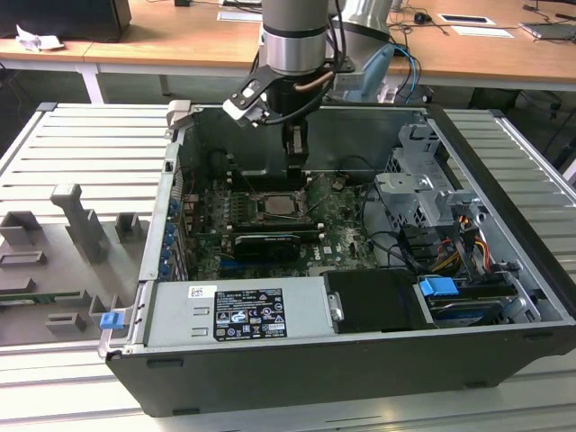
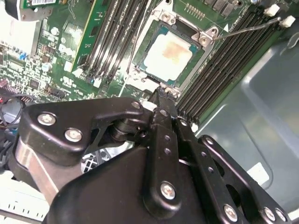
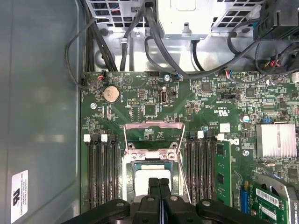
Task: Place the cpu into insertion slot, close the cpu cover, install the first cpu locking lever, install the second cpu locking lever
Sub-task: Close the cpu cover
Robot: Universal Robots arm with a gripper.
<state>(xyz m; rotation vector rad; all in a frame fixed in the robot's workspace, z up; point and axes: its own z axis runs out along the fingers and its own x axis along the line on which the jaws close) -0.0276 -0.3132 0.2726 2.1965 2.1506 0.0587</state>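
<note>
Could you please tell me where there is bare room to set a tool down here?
The ribbed table is bare past the grey fixtures on the exterior view's left, and beside the case on its right. Inside, cables and the pincer crowd the board.

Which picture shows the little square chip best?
The second wrist view: the cpu has its whole pale top in plain sight, close up. In the first wrist view the gripper hides part of it. In the exterior view it is just a small square deep inside the computer case.
</note>
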